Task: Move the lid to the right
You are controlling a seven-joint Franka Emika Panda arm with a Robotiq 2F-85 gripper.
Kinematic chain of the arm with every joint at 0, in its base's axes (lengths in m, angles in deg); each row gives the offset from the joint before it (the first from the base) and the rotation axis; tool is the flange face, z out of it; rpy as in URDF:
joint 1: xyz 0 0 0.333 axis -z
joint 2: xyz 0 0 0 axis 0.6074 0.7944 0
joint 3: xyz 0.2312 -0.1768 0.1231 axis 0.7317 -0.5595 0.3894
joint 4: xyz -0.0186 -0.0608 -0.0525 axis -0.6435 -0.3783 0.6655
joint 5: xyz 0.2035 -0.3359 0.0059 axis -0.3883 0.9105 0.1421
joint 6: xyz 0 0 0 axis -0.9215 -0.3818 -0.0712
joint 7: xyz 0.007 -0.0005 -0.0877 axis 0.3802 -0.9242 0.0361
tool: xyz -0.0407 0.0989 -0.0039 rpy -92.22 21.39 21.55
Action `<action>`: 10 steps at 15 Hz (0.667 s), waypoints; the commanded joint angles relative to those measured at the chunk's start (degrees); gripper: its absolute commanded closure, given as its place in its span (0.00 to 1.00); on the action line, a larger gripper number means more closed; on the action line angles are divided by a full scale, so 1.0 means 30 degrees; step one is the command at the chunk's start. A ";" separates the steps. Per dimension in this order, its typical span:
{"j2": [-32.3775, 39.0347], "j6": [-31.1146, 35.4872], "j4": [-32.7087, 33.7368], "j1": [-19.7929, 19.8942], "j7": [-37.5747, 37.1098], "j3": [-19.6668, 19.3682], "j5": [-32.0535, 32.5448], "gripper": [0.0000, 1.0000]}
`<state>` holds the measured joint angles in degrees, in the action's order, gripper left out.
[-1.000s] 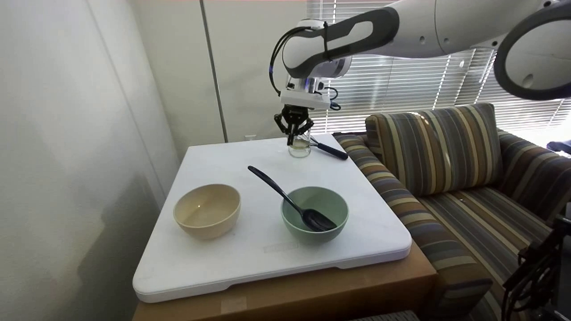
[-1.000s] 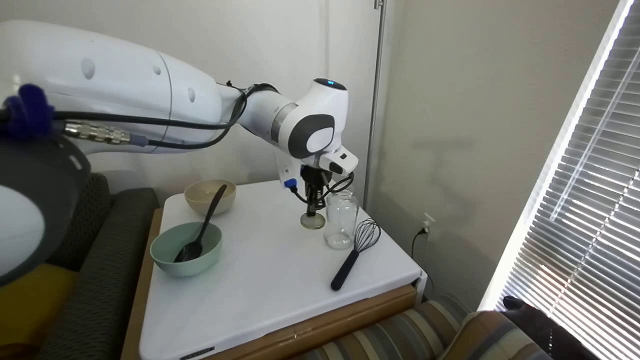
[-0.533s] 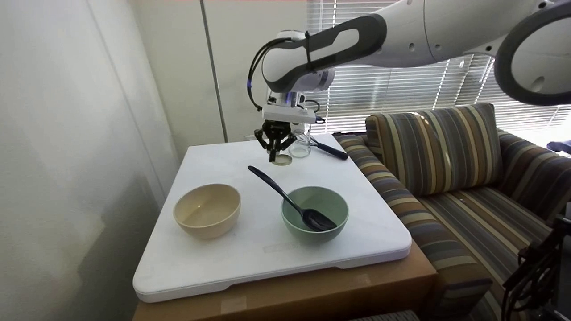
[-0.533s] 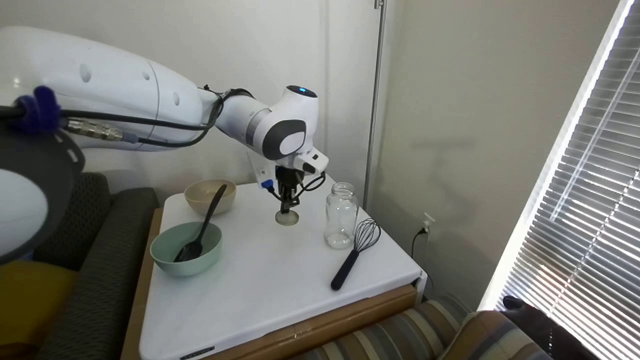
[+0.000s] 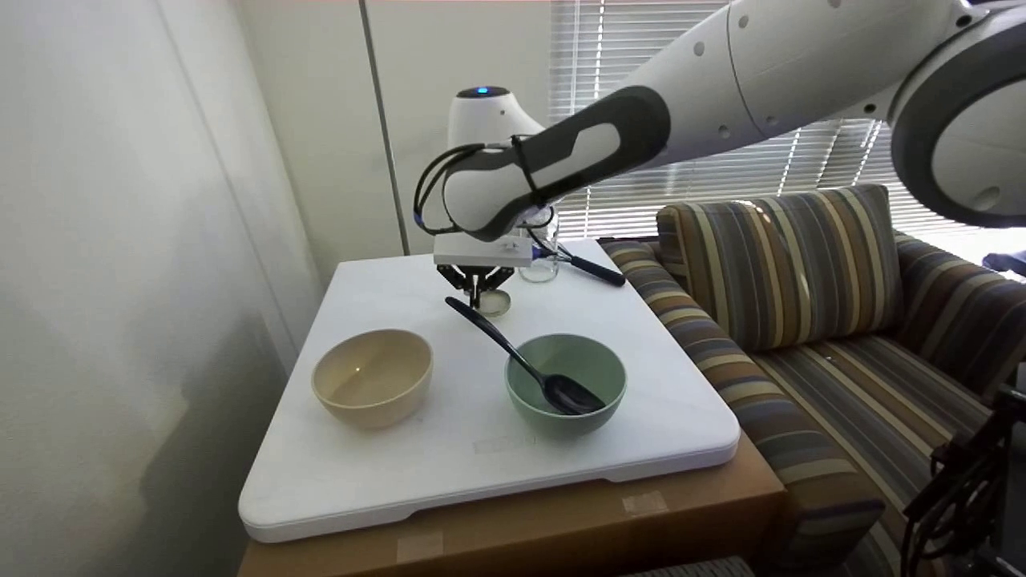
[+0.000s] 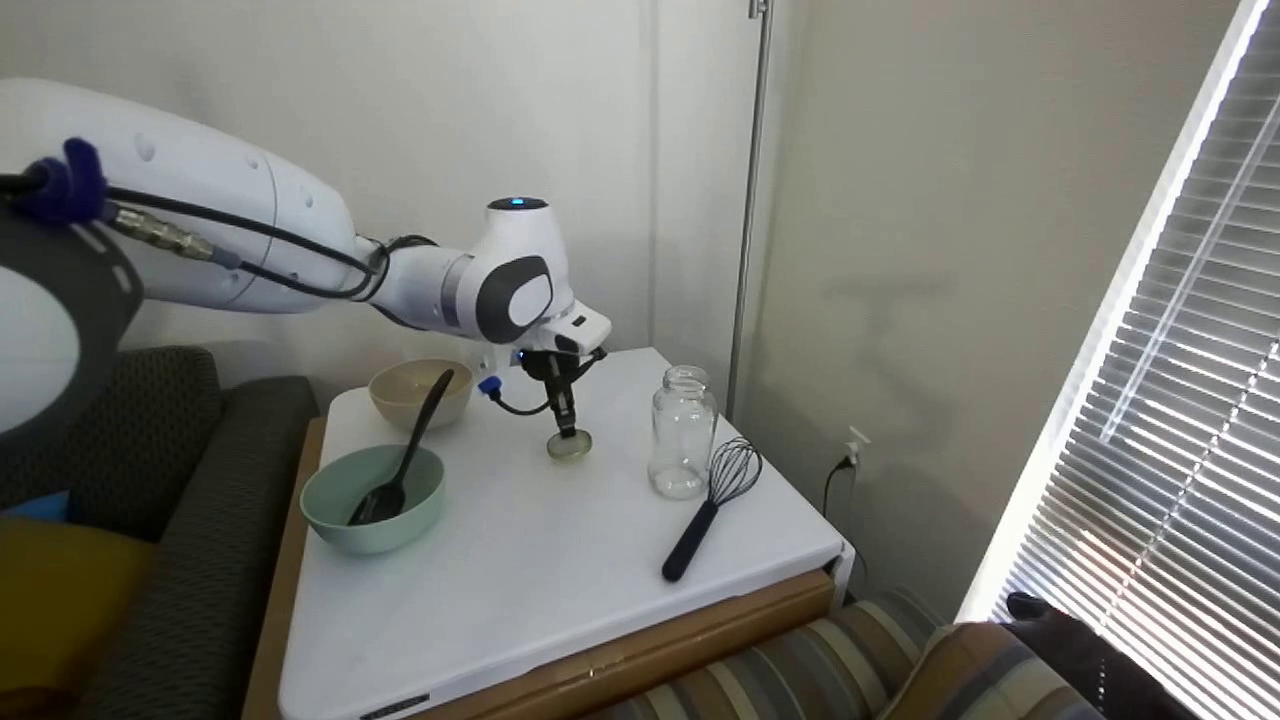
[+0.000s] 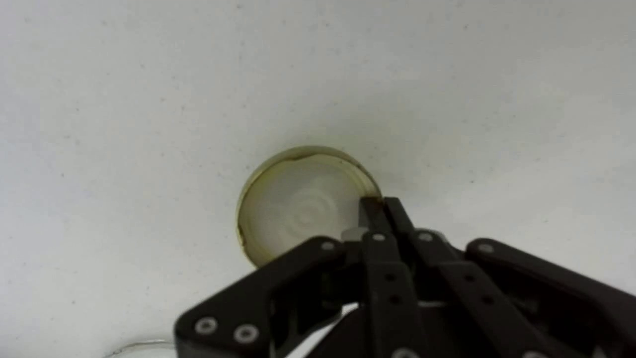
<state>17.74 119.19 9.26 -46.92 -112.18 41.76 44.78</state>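
Note:
The lid [image 7: 293,204] is a small round pale disc with a yellowish rim, its hollow inner side facing the wrist camera. It also shows in both exterior views [image 5: 495,302] [image 6: 569,446]. My gripper [image 7: 384,199] is shut on the lid's rim, one finger inside the lid and one outside. In the exterior views the gripper [image 5: 475,303] [image 6: 568,433] points down with the lid at its tips, slightly tilted, low over the white table [image 6: 520,590]. I cannot tell whether the lid touches the table. My gripper hides part of the lid's near side in the wrist view.
A clear glass jar [image 6: 683,435] and a whisk [image 6: 705,515] stand to one side of the lid. A beige bowl [image 5: 373,381] and a green bowl [image 5: 565,353] holding a black spoon [image 5: 513,353] are also on the table. A striped armchair [image 5: 777,272] adjoins it.
My gripper has moved left in both exterior views and lower, away from the jar, carrying the lid along. The jar, whisk and bowls have not moved.

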 commanded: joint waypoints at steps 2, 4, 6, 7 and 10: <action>-0.0575 0.2400 -0.3136 -0.0369 -0.3501 -0.1089 0.0410 0.99; -0.1323 0.2922 -0.4340 -0.0268 -0.3971 -0.0824 0.0141 0.99; -0.2232 0.3703 -0.5781 -0.0188 -0.3956 -0.0665 0.0128 0.99; -0.2803 0.4001 -0.6670 -0.0081 -0.3573 -0.0376 0.0016 0.99; -0.4325 0.3250 -0.8800 0.0010 -0.2545 -0.0036 0.0126 0.99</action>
<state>11.21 128.34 -5.83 -47.40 -123.12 40.16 45.58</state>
